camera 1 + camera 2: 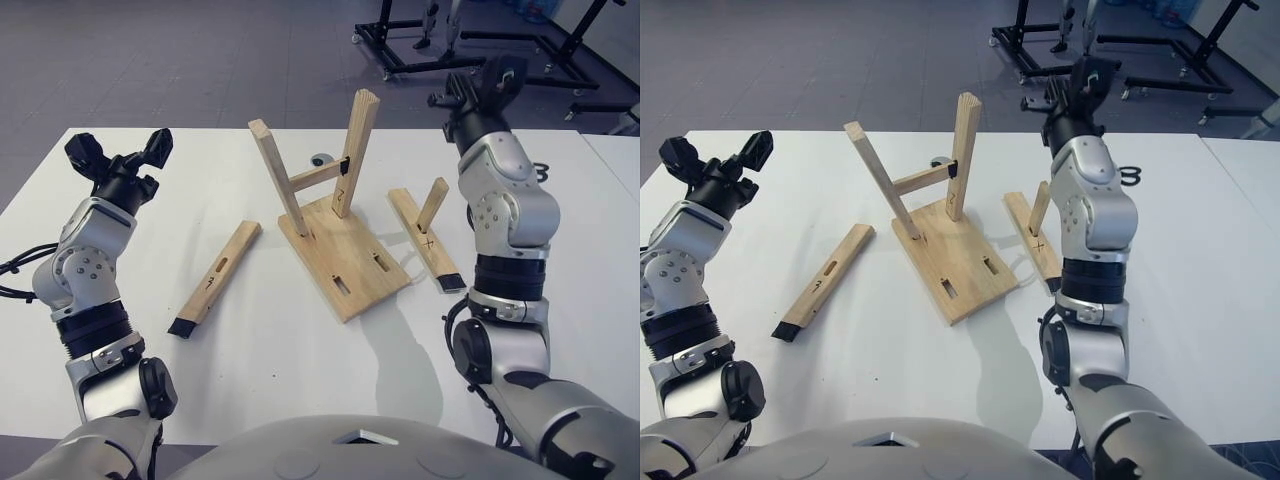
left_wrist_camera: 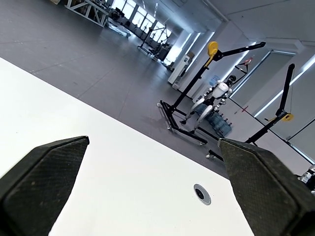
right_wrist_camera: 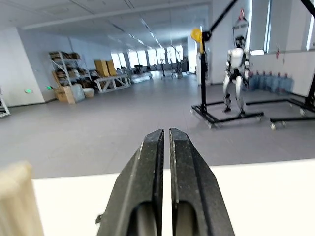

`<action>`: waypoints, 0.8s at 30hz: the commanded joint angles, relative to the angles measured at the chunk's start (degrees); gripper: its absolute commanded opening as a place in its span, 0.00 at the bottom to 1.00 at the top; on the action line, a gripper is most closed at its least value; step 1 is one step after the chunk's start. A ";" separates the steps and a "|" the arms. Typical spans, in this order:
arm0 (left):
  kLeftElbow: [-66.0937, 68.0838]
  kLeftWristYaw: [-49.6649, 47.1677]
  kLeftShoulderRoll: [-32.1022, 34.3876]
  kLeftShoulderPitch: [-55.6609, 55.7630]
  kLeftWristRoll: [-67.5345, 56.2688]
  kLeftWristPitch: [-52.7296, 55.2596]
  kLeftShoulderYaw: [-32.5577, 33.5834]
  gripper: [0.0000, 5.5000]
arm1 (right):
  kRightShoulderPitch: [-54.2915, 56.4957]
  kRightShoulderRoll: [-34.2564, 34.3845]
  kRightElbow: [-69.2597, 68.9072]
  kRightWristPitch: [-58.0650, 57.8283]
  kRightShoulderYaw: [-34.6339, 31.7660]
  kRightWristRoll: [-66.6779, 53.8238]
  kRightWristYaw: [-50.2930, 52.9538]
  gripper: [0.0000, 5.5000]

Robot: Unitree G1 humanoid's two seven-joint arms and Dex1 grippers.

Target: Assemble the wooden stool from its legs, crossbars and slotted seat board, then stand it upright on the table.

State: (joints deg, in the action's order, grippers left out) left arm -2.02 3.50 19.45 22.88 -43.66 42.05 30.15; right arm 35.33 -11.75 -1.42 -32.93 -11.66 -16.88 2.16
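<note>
1. The slotted seat board (image 1: 345, 262) is seen lying flat at the middle of the white table (image 1: 560, 200), with two slots bare at its near end.
2. Two legs (image 1: 355, 150) are seated at its far end and joined by a crossbar (image 1: 315, 177); the left one leans outward.
3. A loose leg (image 1: 215, 277) lies left of the board. Another leg (image 1: 424, 239), with a short crossbar (image 1: 433, 204) stuck in it, lies to the right.
4. The left gripper (image 1: 120, 148) is held above the table's left side, spread wide and empty.
5. The right gripper (image 1: 495, 75) is raised at the far right, fingers (image 3: 147, 162) pressed together on nothing.
6. Likely risk: the board could be shoved or the leaning leg levered out if the next leg is pressed in unbraced.
</note>
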 commanded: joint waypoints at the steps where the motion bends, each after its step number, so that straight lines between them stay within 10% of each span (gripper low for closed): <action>1: -0.60 -0.52 -0.28 -0.31 0.15 0.12 -0.37 0.88 | -0.16 -0.24 0.63 -0.53 -0.60 0.14 -0.59 0.03; 24: -0.72 -0.10 -0.28 -1.23 0.08 0.61 -0.67 0.88 | -0.68 0.36 14.99 4.99 -0.54 2.94 -3.35 0.03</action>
State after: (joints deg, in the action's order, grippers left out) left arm -2.11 3.56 19.28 22.47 -43.69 42.07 29.99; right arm 37.33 -12.38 4.68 -31.09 -13.28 -15.68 -0.10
